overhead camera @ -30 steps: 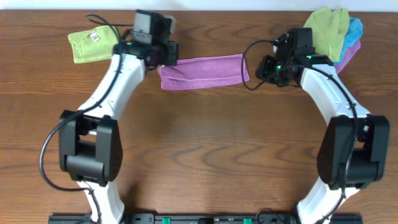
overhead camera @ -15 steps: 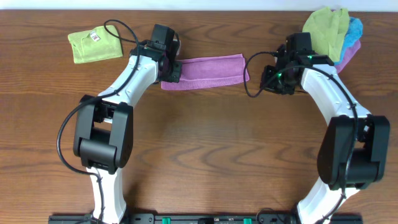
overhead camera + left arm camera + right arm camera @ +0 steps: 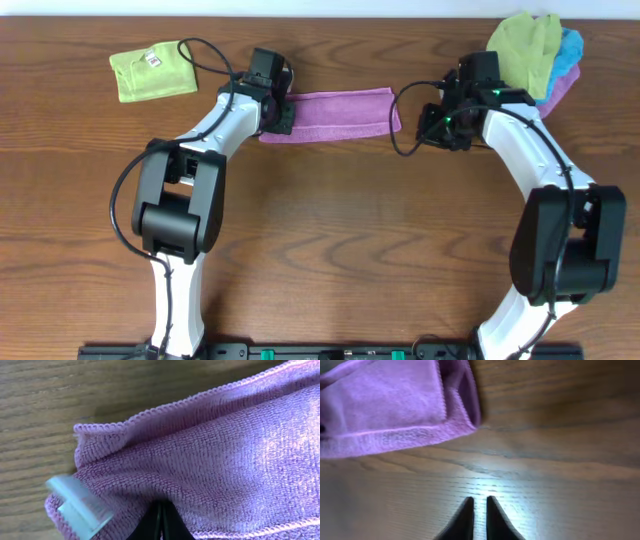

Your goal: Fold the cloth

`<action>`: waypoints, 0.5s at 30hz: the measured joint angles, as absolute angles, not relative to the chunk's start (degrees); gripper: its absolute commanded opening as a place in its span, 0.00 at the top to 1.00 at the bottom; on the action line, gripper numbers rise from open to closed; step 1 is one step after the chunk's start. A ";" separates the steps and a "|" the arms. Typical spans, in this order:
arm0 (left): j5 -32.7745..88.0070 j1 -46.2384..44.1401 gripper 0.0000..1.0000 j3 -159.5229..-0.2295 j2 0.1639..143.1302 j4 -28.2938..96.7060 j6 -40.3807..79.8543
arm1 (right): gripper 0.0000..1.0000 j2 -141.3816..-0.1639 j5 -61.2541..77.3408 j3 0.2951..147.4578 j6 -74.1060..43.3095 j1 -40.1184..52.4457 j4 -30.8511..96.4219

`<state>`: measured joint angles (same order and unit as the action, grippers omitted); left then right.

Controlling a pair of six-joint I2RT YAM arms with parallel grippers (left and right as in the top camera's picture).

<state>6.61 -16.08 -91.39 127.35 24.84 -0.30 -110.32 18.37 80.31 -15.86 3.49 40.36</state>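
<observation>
Cloth point(image 3: 330, 112): upper centre of overhead view, lying as long doubled strip. One fold looks done; bringing short ends together likely left. Left gripper point(image 3: 281, 112) clamped on strip's left end. Right gripper point(image 3: 479, 504) empty, jaws narrowly parted over bare wood just right of strip. Table point(image 3: 330, 240): brown wood grain. Green cloth point(image 3: 152, 72) upper left, cloth pile point(image 3: 535, 48) upper right. Room: only pale band along top edge.

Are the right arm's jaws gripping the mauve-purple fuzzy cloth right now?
No, the right arm's jaws hang over the bare wooden table, and the mauve-purple fuzzy cloth lies apart from them.
</observation>
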 measured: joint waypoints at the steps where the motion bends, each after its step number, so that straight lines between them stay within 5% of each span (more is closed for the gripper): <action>1: 6.63 -16.08 0.95 -91.39 127.37 24.73 -0.32 | 0.48 -110.32 18.61 80.31 -15.86 3.73 40.03; 3: 6.63 -16.10 0.95 -91.39 127.42 24.64 -0.32 | 0.32 -110.32 19.00 80.31 -15.88 4.27 39.40; 15: 6.61 -16.10 0.95 -91.42 127.44 24.67 -0.32 | 0.24 -115.31 29.39 80.51 -19.46 1.89 27.59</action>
